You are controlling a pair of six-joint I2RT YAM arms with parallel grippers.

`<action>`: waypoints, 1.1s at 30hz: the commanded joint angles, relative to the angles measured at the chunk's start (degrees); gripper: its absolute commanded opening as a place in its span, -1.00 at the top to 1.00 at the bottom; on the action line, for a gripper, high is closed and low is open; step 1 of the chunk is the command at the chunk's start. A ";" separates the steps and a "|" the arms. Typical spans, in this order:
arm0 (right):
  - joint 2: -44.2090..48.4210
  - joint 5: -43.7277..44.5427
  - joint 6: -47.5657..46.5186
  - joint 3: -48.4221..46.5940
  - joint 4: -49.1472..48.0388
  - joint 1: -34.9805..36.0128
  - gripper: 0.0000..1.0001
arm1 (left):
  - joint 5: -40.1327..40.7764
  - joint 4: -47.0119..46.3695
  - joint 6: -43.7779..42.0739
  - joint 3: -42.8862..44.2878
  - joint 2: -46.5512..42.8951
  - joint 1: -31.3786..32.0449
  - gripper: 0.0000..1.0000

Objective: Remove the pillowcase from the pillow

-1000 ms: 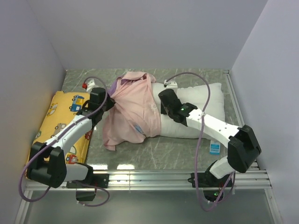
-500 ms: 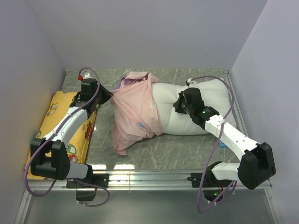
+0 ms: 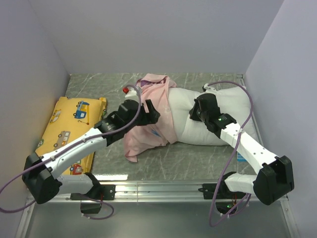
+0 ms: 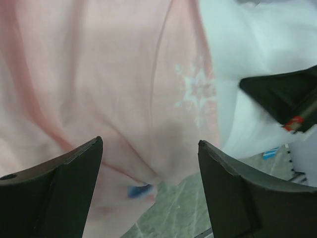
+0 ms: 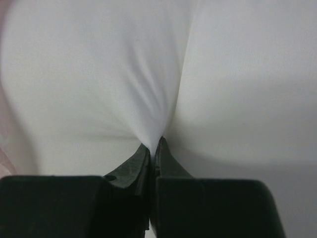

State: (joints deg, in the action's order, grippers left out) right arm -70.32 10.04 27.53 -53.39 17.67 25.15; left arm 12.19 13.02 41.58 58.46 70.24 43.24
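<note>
Left arm (image 3: 74,146) and right arm (image 3: 247,144) have white links, black joint housings and lilac cables (image 3: 225,82) rising from the rail (image 3: 163,187); green lights dot the right one

Left claw (image 4: 149,143), fingers spread apart, above the pink pillowcase (image 4: 89,74) bearing a white snowflake (image 4: 197,93); white pillow (image 4: 233,39) at right.

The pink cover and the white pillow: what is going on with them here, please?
Two robot arms are taking the pillowcase off the pillow. The right gripper is shut on a pinch of the pillow's white fabric. The left gripper is open over the pillowcase and grips nothing. The pillowcase is bunched over the pillow's left end; the rest of the pillow is bare.
</note>
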 commanded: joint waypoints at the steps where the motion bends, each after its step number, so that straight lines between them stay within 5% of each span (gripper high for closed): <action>1: 0.19 3.75 0.25 -1.89 6.05 0.08 1.00 | 10.13 1.57 3.94 -2.03 5.06 3.34 -0.65; 4: 0.62 5.51 -0.37 -2.34 7.02 -0.01 1.00 | 12.85 3.06 7.45 -2.64 7.54 3.78 -0.52; 6: 0.89 6.30 -1.16 -2.77 7.38 -0.10 1.00 | 15.05 3.77 8.42 -3.78 7.11 3.78 -0.02; 7: 0.98 6.65 -1.25 -3.04 7.90 -0.45 1.00 | 18.02 4.90 9.38 -5.01 5.80 3.52 0.54; 10: 1.42 6.92 -1.69 -3.74 8.60 -1.41 1.00 | 17.97 5.27 10.01 -8.52 0.97 -0.43 0.99; 17: 3.44 5.43 -3.00 -5.59 10.63 -7.47 1.00 | 7.00 -0.26 8.16 -16.97 -8.27 -20.80 0.99; 23: 5.20 -0.02 -3.71 -6.46 10.63 -8.19 0.97 | -1.63 -6.85 8.95 -18.37 -2.13 -22.42 0.99; 25: 5.72 2.50 -4.50 -6.73 10.89 -4.16 0.69 | -1.99 -9.67 9.39 -18.90 0.86 -20.75 0.99; 26: 6.16 4.35 -5.02 -6.91 10.98 -2.40 0.22 | -1.29 -9.85 9.39 -18.91 1.82 -18.66 0.99; 29: 8.09 10.67 -5.38 -7.17 10.54 5.86 -0.36 | -0.76 -11.43 10.27 -18.90 4.73 -16.45 0.99; 33: 6.18 16.74 -5.82 -9.54 10.89 17.11 -0.61 | -0.50 -12.58 10.98 -18.47 6.66 -14.77 0.99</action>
State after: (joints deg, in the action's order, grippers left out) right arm -63.72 17.50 23.33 -59.29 27.83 36.23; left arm 9.17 2.33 52.03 39.83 76.42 27.40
